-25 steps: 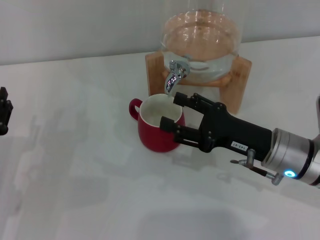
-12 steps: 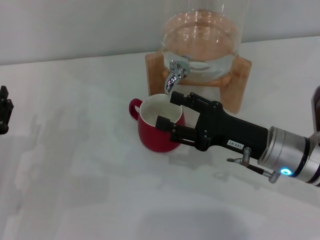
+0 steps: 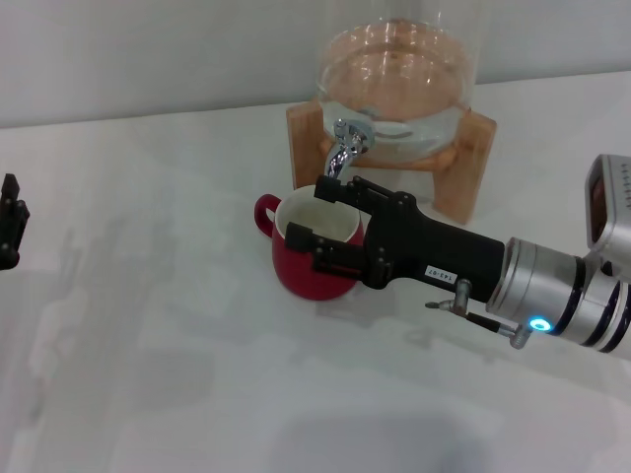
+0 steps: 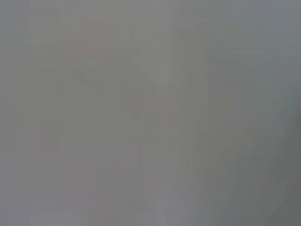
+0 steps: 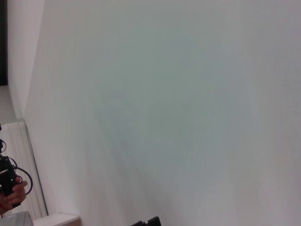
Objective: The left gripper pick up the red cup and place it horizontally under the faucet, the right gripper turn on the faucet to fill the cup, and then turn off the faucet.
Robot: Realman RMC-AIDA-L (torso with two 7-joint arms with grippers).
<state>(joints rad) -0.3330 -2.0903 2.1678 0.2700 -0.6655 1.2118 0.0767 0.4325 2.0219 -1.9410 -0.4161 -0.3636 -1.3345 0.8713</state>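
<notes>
Just above the middle of the head view we see the red cup (image 3: 308, 246) standing upright on the white table (image 3: 177, 374), its handle pointing toward the frame's left. The faucet (image 3: 343, 150) hangs directly above the cup's far rim, fitted to a glass jar (image 3: 399, 79) on a wooden stand (image 3: 468, 163). The right gripper (image 3: 314, 212) reaches in from the lower right; its fingers are spread apart, one over the cup's far rim below the spout, the other at the near rim. At the far left edge we find the left gripper (image 3: 8, 232), well apart from the cup; we cannot tell whether it is open or closed.
</notes>
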